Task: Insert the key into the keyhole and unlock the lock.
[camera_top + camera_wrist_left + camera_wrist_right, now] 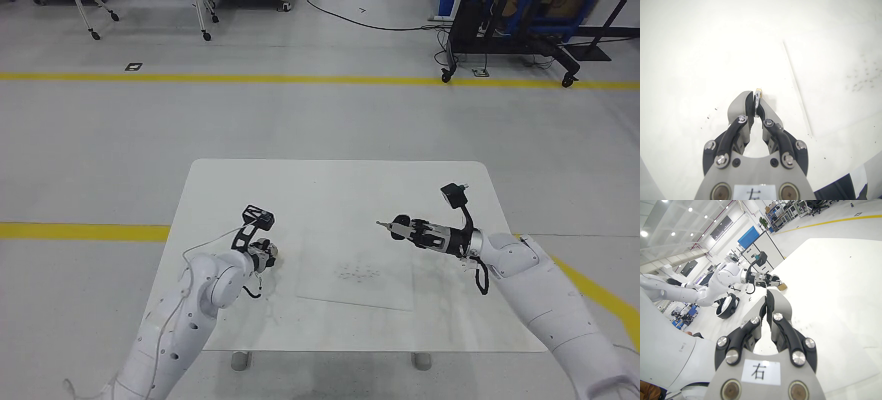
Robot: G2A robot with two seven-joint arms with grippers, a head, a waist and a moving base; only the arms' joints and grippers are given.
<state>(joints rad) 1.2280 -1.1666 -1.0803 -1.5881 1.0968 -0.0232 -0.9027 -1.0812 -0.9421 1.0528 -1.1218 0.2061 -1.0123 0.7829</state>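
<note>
Toward 9 o'clock on the surface (330,190), the left tool (755,95) pinches the lock (759,91) by its shackle (757,102), and toward 3 o'clock the right tool (767,293) pinches the key (381,224), well apart, so inserting and turning appear not yet done

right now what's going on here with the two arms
The left hand is shut on the shackle of a brass padlock, holding it on the left side of the table. The right hand is shut on what looks like a small key, with the tip pointing toward the padlock. The two are well apart over the table, so the key is not yet in the keyhole.
</note>
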